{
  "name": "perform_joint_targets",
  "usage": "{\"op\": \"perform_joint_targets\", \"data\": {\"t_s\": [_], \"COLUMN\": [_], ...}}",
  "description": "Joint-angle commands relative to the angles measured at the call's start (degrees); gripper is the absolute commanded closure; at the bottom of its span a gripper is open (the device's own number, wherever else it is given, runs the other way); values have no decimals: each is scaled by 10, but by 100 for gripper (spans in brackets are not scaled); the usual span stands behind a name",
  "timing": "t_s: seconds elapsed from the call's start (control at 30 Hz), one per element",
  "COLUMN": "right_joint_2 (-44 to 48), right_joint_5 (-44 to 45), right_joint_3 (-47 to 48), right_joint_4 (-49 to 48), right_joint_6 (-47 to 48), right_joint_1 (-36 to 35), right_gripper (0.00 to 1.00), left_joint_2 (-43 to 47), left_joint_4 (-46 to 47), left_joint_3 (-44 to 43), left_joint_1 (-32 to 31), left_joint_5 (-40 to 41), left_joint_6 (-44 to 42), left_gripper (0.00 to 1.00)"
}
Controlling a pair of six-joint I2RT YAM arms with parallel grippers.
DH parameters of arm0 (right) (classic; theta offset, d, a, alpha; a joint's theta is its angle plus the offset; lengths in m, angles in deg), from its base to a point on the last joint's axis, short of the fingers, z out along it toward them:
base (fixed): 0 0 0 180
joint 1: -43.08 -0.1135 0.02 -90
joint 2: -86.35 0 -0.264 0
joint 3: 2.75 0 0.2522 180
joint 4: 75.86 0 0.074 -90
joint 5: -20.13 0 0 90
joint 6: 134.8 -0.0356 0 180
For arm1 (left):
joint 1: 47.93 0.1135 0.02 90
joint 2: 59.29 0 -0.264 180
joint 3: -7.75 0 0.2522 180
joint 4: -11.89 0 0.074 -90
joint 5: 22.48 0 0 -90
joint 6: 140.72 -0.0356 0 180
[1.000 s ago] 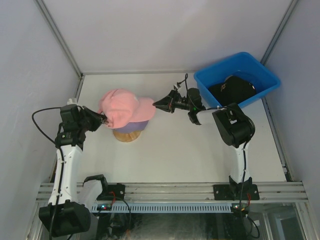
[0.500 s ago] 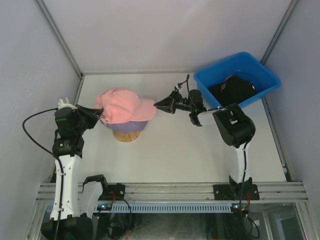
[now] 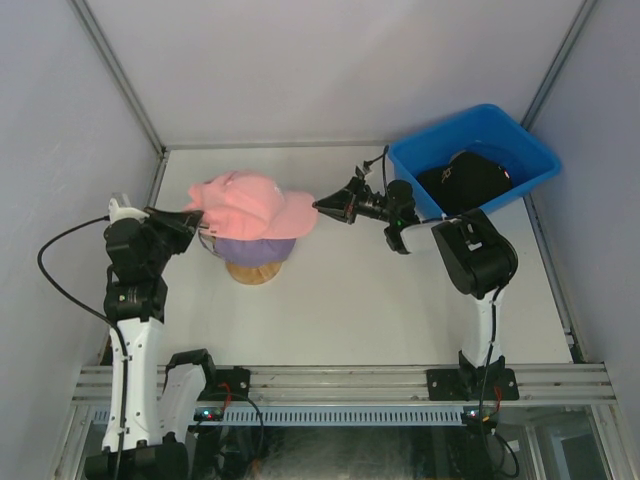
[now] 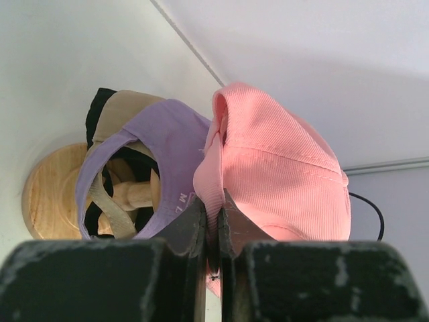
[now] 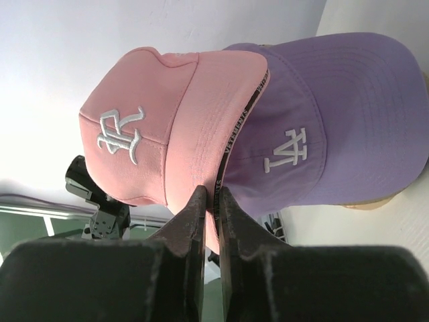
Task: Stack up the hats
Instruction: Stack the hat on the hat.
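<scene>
**A:** While both arms are on the pink hat [image 3: 250, 203], what is each end effector doing?

**B:** Left end effector [image 4: 212, 209] is pinching the hat's back edge, fingers nearly together with only fabric between. Right end effector [image 5: 210, 196] is pinching the brim edge with a thin gap.

**A:** Where's the hat?

**B:** Over the purple hat [image 3: 257, 250] on the wooden stand [image 3: 256, 272], left half of the worktop [image 3: 380, 310]. It's tilted. In the left wrist view its back sits beside and above the purple hat's rear opening. In the right wrist view the pink brim overlaps the purple crown.

**A:** Anything hidden?

**B:** Plenty.
- **Under the purple hat:** a tan hat [image 4: 124, 111] and a strip of black fabric [image 4: 99, 114] peek out in the left wrist view. From above, both are covered.
- **Stand:** the post shows only through the purple hat's opening. The hats cover most of the base from above.
- **Crowns:** can't tell if the pink crown touches the purple crown.
- **Fingers:** in both wrist views the lower fingers are dark, blurred and cut off at the frame bottom.

**A:** The rest?

**B:** There's a black hat [image 3: 465, 178] in the blue bin [image 3: 520, 130], far right corner. Its logo is too small to read from above. The right arm crosses the bin's near-left rim.
</scene>
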Motion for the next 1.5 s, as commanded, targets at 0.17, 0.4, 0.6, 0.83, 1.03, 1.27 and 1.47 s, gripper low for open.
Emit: {"op": "perform_joint_targets", "data": {"t_s": [0.17,0.4,0.6,0.83,1.03,1.27,1.47], "right_joint_2": [43,19,-9,-28,-45,-62,-68], "right_joint_5": [3,9,29,40,44,47,52], "right_joint_3": [-52,-85,-83,-70,-55,-29,2], "right_joint_4": [-44,-56,-47,2,39,104,193], "right_joint_6": [28,42,58,93,112,133,168], "right_joint_1": [13,7,-2,-13,-19,-23,-26], "right_gripper": [98,99,99,99,99,99,99], "left_joint_2": [39,61,42,-4,-22,-39,-68], "left_joint_4": [49,41,14,-19,-38,-55,-73], "left_joint_3": [30,82,82,54,49,41,21], "left_joint_1": [4,4,4,4,4,4,5], "left_joint_5": [-8,-17,-11,9,34,57,63], "left_joint_6": [-1,0,-19,-46,-51,-49,-50], "left_gripper": [91,91,90,90,91,91,91]}}
